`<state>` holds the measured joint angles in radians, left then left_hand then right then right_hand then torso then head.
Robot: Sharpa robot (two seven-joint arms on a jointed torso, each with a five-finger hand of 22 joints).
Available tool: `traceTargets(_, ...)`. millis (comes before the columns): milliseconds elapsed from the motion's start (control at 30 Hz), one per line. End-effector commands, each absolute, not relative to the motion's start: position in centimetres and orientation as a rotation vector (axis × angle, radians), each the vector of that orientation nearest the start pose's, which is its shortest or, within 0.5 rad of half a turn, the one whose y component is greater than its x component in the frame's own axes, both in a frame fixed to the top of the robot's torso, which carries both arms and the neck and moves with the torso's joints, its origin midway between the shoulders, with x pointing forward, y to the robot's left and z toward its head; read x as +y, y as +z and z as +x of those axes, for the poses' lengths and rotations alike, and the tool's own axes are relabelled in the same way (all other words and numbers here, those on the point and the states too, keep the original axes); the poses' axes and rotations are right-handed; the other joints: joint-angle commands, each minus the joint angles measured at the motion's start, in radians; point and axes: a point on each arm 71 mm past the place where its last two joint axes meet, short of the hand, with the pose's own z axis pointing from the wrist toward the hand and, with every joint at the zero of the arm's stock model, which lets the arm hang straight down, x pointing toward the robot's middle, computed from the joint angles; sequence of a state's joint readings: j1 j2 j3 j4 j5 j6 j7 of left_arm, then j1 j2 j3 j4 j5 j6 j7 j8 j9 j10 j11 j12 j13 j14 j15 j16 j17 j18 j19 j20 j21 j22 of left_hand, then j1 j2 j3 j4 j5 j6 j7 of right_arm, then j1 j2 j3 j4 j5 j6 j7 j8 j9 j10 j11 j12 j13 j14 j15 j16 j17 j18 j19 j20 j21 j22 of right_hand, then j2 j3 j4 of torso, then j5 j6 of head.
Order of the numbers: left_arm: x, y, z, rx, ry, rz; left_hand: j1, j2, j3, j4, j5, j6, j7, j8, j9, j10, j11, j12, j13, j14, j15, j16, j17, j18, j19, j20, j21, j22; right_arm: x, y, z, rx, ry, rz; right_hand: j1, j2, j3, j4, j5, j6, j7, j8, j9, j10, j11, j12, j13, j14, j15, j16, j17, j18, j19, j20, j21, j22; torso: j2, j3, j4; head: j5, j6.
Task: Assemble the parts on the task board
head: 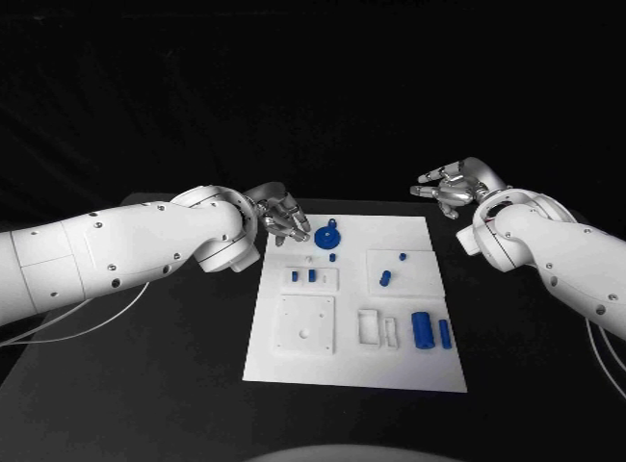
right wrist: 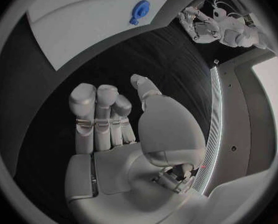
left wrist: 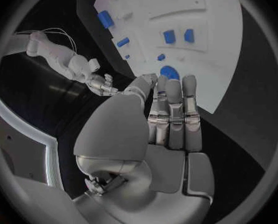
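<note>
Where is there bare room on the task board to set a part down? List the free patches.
On the task board, the near strip below the square recess and the two blue cylinders is bare. The far right corner beyond the small blue pieces is free too. Crowded: the far left corner, where the left hand hovers by the round blue part. The right hand is off the board.

Looks like a robot lab or test bench: black table against a dark backdrop, white task board with small blue parts, cabled white arms.
</note>
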<state>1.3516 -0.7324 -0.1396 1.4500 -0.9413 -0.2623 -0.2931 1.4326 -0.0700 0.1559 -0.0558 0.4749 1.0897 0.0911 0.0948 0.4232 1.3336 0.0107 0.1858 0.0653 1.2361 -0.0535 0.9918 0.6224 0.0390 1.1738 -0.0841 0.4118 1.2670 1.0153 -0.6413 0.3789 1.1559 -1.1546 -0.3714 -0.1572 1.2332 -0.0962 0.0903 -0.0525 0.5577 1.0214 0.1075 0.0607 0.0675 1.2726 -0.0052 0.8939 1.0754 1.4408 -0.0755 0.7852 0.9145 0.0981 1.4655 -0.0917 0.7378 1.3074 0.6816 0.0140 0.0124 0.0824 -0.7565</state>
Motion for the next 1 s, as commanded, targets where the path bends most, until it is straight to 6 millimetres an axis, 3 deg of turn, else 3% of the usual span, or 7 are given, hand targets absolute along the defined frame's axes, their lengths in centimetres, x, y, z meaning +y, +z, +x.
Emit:
traceTargets(33, 16.6, -15.4, 52.0, 1.74, -0.83, -0.171, 0.004, 0.014, -0.011, -0.025, -0.105, 0.002, 0.001, -0.014, -0.063, -0.012, 0.005, -0.026, -0.003, 0.002, 0.005, 0.012, -0.002, 0.022, 0.001, 0.009, 0.007, 0.012, -24.3, -17.5, 56.3, 1.488, 0.741, 0.608, -0.004, 0.0, 0.007, -0.001, 0.004, -0.023, 0.005, 0.003, 0.0, -0.052, -0.003, -0.175, -0.164, -0.005, -0.001, -0.052, -0.029, 0.016, 0.043, -0.004, -0.168, -0.047, 0.001, -0.0023, -0.0021, -0.009, 0.001)
traceTargets(100, 16.1, -15.3, 52.5, 1.71, -0.848, -0.128, -0.026, 0.029, -0.04, -0.013, -0.265, -0.003, 0.001, -0.02, -0.101, -0.02, 0.014, -0.047, -0.003, 0.008, 0.011, 0.017, -0.006, 0.024, 0.009, 0.017, -0.001, 0.007, -24.3, -17.5, 56.3, 1.486, 0.746, 0.61, 0.001, -0.001, 0.01, -0.001, 0.004, -0.021, 0.004, 0.003, 0.0, -0.049, -0.003, -0.235, -0.263, -0.006, -0.002, -0.065, -0.026, 0.018, 0.044, -0.004, -0.213, -0.075, 0.001, 0.0, -0.0003, -0.011, 0.002)
traceTargets(167, 15.8, -15.4, 53.0, 1.691, -0.853, -0.101, -0.038, 0.042, -0.066, -0.003, -0.332, -0.01, 0.004, -0.019, -0.132, -0.036, 0.025, -0.069, -0.002, 0.014, 0.018, 0.018, -0.013, 0.029, 0.019, 0.023, -0.01, -0.001, -24.3, -17.5, 56.3, 1.485, 0.751, 0.612, 0.0, -0.003, 0.011, 0.002, 0.003, -0.021, 0.005, 0.002, 0.0, -0.045, -0.004, -0.258, -0.328, -0.004, -0.002, -0.068, -0.021, 0.017, 0.046, -0.005, -0.224, -0.083, 0.001, 0.001, 0.0005, -0.01, 0.002)
traceTargets(333, 15.1, -16.1, 54.1, 1.682, -0.863, -0.028, -0.004, 0.064, -0.102, -0.03, -0.312, -0.004, 0.009, -0.001, -0.212, -0.042, 0.03, -0.103, -0.003, 0.027, 0.02, 0.047, -0.023, 0.041, 0.045, 0.027, -0.014, 0.008, -24.0, -17.5, 56.3, 1.487, 0.763, 0.611, 0.002, -0.005, 0.014, 0.003, 0.004, -0.019, 0.005, 0.002, 0.0, -0.062, -0.003, -0.22, -0.443, 0.001, -0.002, -0.083, -0.005, 0.016, 0.047, -0.006, -0.222, -0.091, 0.002, 0.0006, -0.0012, -0.012, 0.005)
traceTargets(767, 13.0, -18.3, 54.5, 1.7, -0.792, 0.286, -0.011, 0.052, -0.088, -0.108, -0.277, 0.019, -0.002, -0.029, -0.318, -0.11, 0.048, -0.124, -0.005, 0.02, 0.029, 0.087, -0.057, 0.056, 0.042, 0.038, -0.01, 0.061, -23.4, -17.4, 56.2, 1.494, 0.783, 0.605, 0.002, -0.002, 0.017, 0.002, 0.006, -0.018, 0.005, 0.002, 0.0, -0.063, -0.004, -0.213, -0.469, 0.005, -0.003, -0.084, 0.0, 0.017, 0.047, -0.006, -0.208, -0.089, 0.001, 0.0001, 0.0016, -0.012, 0.006)
traceTargets(900, 13.0, -19.1, 54.6, 1.738, -0.767, 0.326, -0.053, 0.011, -0.122, -0.066, -0.311, -0.02, 0.022, -0.025, -0.332, -0.178, 0.077, -0.123, -0.004, 0.01, 0.055, 0.091, -0.072, 0.071, 0.041, 0.063, -0.027, 0.053, -23.2, -17.5, 56.3, 1.501, 0.787, 0.603, 0.001, -0.002, 0.019, 0.002, 0.006, -0.017, 0.005, 0.002, 0.0, -0.06, -0.005, -0.216, -0.478, 0.005, -0.004, -0.086, -0.002, 0.017, 0.047, -0.007, -0.208, -0.091, 0.001, -0.0004, -0.0002, -0.009, 0.006)
traceTargets(1000, 12.9, -19.5, 54.7, 1.754, -0.762, 0.342, -0.03, 0.011, -0.118, -0.049, -0.296, -0.017, 0.015, -0.026, -0.334, -0.173, 0.076, -0.124, -0.005, 0.011, 0.055, 0.104, -0.083, 0.078, 0.051, 0.066, -0.034, 0.057, -23.2, -17.5, 56.3, 1.503, 0.787, 0.603, 0.001, -0.002, 0.02, 0.001, 0.006, -0.017, 0.005, 0.002, 0.0, -0.057, -0.005, -0.219, -0.484, 0.006, -0.004, -0.087, -0.002, 0.017, 0.047, -0.007, -0.207, -0.091, 0.0, -0.0003, -0.0002, -0.01, 0.007)
